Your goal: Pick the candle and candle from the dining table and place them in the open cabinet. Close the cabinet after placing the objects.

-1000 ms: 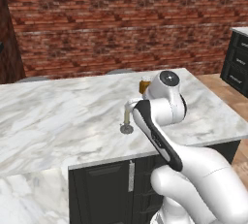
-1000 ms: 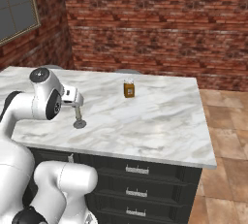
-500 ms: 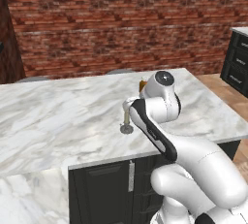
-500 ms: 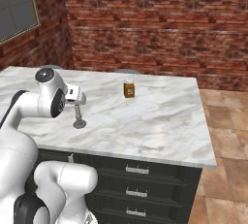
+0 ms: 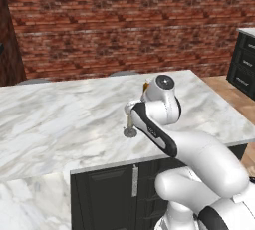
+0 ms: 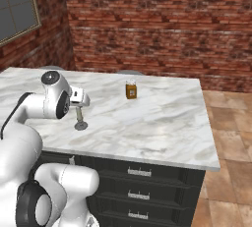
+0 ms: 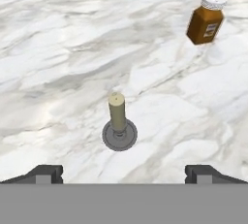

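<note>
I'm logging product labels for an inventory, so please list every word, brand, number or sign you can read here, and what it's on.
No text here can be read.
Amber bottle with a white cap: it carries a pale label with dark marks, too small and blurred to read.
Candle on its grey holder: no lettering.
Marble table and brick wall: no words or signs.

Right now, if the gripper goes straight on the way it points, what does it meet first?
Most likely the candle on its grey round holder, standing upright ahead of the open fingers of the gripper. Behind it lies bare table; depth is hard to judge.
</note>
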Controlling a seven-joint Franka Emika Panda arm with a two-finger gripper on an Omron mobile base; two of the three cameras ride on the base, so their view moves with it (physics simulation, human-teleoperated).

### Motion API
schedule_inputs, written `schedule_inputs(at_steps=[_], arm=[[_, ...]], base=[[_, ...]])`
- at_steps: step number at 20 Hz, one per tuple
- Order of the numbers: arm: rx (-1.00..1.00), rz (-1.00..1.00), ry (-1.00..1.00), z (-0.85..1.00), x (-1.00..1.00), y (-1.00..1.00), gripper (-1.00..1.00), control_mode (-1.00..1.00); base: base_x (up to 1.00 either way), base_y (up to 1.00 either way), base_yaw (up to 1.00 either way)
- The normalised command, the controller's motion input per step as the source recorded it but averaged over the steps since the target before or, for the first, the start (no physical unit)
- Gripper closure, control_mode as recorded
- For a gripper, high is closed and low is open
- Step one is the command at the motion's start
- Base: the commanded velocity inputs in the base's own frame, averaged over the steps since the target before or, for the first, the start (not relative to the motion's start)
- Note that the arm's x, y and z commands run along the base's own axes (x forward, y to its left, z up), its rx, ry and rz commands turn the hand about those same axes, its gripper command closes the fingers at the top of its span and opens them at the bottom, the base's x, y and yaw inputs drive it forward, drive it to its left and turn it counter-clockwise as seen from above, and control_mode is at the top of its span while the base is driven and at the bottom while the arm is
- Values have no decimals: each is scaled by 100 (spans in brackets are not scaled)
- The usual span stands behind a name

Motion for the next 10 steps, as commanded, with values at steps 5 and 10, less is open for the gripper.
schedule_inputs(at_steps=[5, 10], arm=[[0, 0, -1, -14, 16, 5, -100, -100], [0, 0, -1, -15, 19, 10, -100, -100]], base=[[0, 0, 0], [0, 0, 0]])
